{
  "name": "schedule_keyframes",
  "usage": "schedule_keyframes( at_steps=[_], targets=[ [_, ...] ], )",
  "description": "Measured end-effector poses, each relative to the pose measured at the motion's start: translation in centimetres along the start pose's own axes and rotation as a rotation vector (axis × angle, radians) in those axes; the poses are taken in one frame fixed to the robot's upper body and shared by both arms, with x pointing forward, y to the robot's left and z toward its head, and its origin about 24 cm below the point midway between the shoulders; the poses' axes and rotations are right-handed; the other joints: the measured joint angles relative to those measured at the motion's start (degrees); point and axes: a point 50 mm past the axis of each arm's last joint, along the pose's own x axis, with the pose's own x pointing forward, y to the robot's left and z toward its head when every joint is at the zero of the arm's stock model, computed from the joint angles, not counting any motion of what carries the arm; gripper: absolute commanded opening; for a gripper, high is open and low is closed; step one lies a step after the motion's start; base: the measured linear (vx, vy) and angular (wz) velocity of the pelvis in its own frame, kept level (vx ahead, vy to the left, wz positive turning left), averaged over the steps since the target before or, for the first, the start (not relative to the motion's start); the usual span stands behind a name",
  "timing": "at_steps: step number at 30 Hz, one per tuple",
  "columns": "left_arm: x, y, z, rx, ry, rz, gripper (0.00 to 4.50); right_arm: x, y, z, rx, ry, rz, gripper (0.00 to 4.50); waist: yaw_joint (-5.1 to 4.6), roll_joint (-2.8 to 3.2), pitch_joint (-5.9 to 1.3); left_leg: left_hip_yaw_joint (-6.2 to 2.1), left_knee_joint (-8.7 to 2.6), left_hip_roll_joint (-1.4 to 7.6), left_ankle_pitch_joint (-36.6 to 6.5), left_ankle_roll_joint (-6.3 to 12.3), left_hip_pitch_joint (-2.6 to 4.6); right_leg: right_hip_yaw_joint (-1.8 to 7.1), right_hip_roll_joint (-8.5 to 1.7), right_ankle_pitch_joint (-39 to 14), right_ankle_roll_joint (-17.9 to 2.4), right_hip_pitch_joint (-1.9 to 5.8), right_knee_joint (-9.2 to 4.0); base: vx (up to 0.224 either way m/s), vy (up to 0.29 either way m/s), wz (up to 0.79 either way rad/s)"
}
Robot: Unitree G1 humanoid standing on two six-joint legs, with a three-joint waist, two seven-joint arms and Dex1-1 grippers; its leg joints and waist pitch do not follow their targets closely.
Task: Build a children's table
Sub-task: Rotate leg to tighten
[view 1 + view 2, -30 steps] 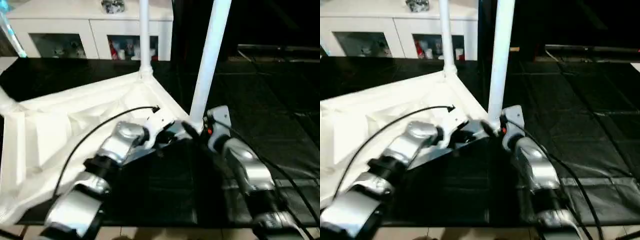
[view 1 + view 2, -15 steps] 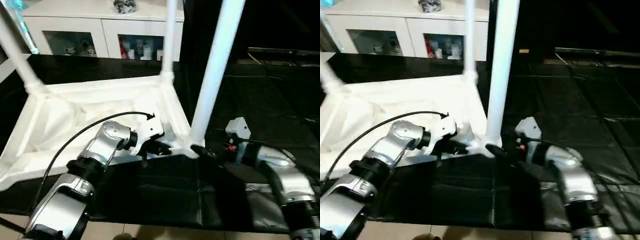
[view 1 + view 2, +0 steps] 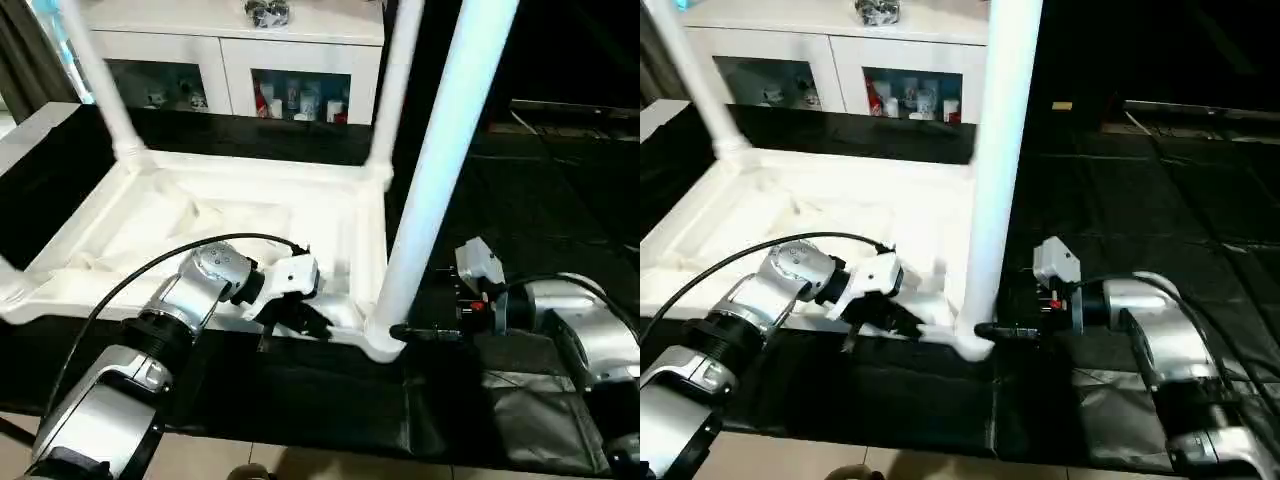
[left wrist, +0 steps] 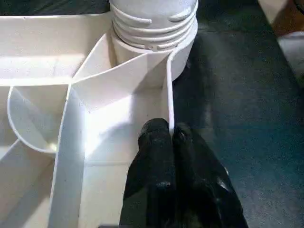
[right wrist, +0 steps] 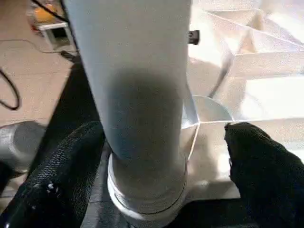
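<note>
The left gripper [image 4: 168,135] has its two black fingers pressed together, with the thin near side wall of the tabletop [image 3: 200,215] running up to their tips; whether the wall is pinched between them cannot be told. It sits at the near right part of the upturned tabletop, just left of the corner socket. A black cable [image 3: 150,275] loops from the left wrist back along the silver forearm [image 3: 110,400].

The right gripper [image 5: 156,156] stands wide apart, one black finger [image 5: 57,175] on each side of the base of the near right leg [image 3: 440,170], where that leg enters its ribbed round socket [image 4: 152,28]. Contact with the leg cannot be made out. The leg is upright and crosses the middle of the head views, hiding part of the tabletop and cabinet behind it.

The tabletop lies underside up on a black mat [image 3: 540,200], its ribs and curved webs showing. Three more legs stand in it: the far right leg [image 3: 390,90], the far left leg [image 3: 100,75] and the near left leg.

Beyond the mat stands a white cabinet [image 3: 230,70] with glass doors, small coloured things inside and a shiny object [image 3: 268,12] on top. A dark curtain [image 3: 25,60] hangs at the far left. Pale floor [image 3: 290,465] shows at the near edge. No writing can be read.
</note>
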Motion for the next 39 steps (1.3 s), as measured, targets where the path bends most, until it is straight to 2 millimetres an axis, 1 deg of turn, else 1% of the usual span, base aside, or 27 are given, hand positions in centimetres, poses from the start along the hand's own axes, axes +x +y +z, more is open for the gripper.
schedule_keyframes(
  at_steps=[4,5,7,10,12,14,17,21,23,29,32,34,35,37,39],
  targets=[
    [0.1,-0.1,0.0,0.008,0.003,-0.014,0.0,0.3,0.2,0.0,0.005,0.008,0.041,3.84,0.22,0.0,0.0,0.0,0.06,0.02,0.0,0.0,0.02,0.0,0.0,0.0,0.0,-0.01,0.13,0.0,0.0,0.0],
    [0.1,-0.1,0.0,0.009,0.003,-0.018,0.0,0.4,0.2,-0.1,0.009,0.01,0.049,3.59,0.29,0.0,0.0,0.0,0.06,0.02,0.0,0.0,0.02,0.0,0.0,0.0,0.0,-0.01,0.15,0.0,0.0,0.0],
    [0.2,-0.1,0.1,0.011,0.003,-0.025,0.0,0.6,0.4,-0.2,0.026,0.017,0.075,3.48,0.38,0.0,0.0,0.0,0.09,0.03,0.0,0.0,0.03,0.0,0.0,0.0,0.0,-0.01,0.22,0.0,0.0,0.0],
    [0.2,-0.1,0.1,0.012,0.004,-0.028,0.0,0.6,0.5,-0.3,0.043,0.018,0.088,3.13,0.42,0.0,0.0,0.0,0.13,0.03,0.0,0.0,0.04,0.0,-0.01,0.0,0.0,-0.02,0.29,0.0,0.0,0.0],
    [0.1,-0.1,0.0,0.012,0.004,-0.028,0.0,0.7,0.5,-0.4,0.046,0.018,0.097,3.03,0.42,0.0,0.0,0.0,0.14,0.03,0.0,0.0,0.04,0.0,-0.01,0.0,0.0,-0.02,0.32,0.0,0.0,0.0],
    [0.1,-0.1,0.0,0.012,0.005,-0.028,0.0,0.7,0.5,-0.4,0.05,0.018,0.101,2.79,0.42,0.0,0.0,0.0,0.14,0.04,0.0,0.0,0.04,0.0,-0.01,0.0,0.0,-0.02,0.33,0.0,0.0,0.0],
    [0.1,-0.2,0.0,0.012,0.005,-0.029,0.0,0.8,0.6,-0.4,0.055,0.016,0.114,2.58,0.42,0.0,0.0,-0.01,0.14,0.04,0.0,0.0,0.04,0.0,-0.01,0.0,0.0,-0.02,0.33,0.0,0.0,0.0],
    [0.1,-0.2,0.0,0.011,0.005,-0.029,0.0,0.9,0.7,-0.5,0.068,0.013,0.119,2.14,0.4,0.0,0.0,-0.01,0.15,0.04,0.0,0.0,0.05,0.0,-0.01,0.0,0.0,-0.02,0.35,0.0,0.0,0.0],
    [0.1,-0.2,0.0,0.011,0.005,-0.029,0.0,0.9,0.7,-0.5,0.072,0.012,0.118,2.06,0.4,0.0,0.0,-0.01,0.15,0.04,0.0,-0.01,0.05,0.0,-0.01,0.0,0.0,-0.02,0.36,0.0,0.0,0.0],
    [0.4,-0.1,0.1,-0.016,-0.004,-0.027,0.0,0.8,1.1,-0.8,0.098,-0.009,0.092,2.01,0.54,0.04,-0.03,-0.01,0.14,0.04,0.0,-0.01,0.07,0.0,-0.01,0.0,0.0,-0.01,0.37,0.0,0.0,0.0],
    [0.5,0.2,0.0,-0.066,-0.011,0.026,0.0,1.2,1.2,-1.2,0.123,-0.05,0.012,2.0,0.49,0.06,-0.04,-0.01,0.15,0.04,0.0,-0.01,0.14,0.03,-0.02,0.0,0.0,0.01,0.43,0.0,0.0,0.0],
    [0.4,0.5,-0.1,-0.1,-0.018,0.077,0.0,1.4,0.9,-1.3,0.134,-0.067,-0.054,2.0,0.1,0.07,-0.04,-0.01,0.17,0.03,0.0,-0.01,0.17,0.03,-0.02,-0.1,0.2,0.0,0.43,0.0,0.0,0.0],
    [0.4,0.8,-0.1,-0.134,-0.028,0.126,0.0,1.6,0.6,-1.3,0.149,-0.086,-0.118,2.0,-0.18,0.07,-0.04,-0.01,0.16,0.03,0.0,-0.01,0.2,0.03,-0.01,-0.1,0.2,0.01,0.44,0.0,0.0,0.0],
    [0.4,1.6,-0.1,-0.201,-0.04,0.252,0.0,2.4,-0.3,-1.3,0.194,-0.14,-0.298,1.99,-1.41,0.1,-0.03,-0.02,0.17,0.0,0.0,-0.02,0.23,0.02,-0.01,-0.1,0.2,-0.03,0.42,0.0,0.0,0.0],
    [1.0,2.0,0.2,-0.245,-0.055,0.31,0.0,2.6,-0.9,-1.4,0.216,-0.157,-0.418,1.98,-2.74,0.12,-0.01,-0.1,0.22,-0.03,0.0,-0.04,0.22,-0.03,-0.02,-0.1,0.2,-0.06,0.29,0.0,0.0,0.0]
  ],
)
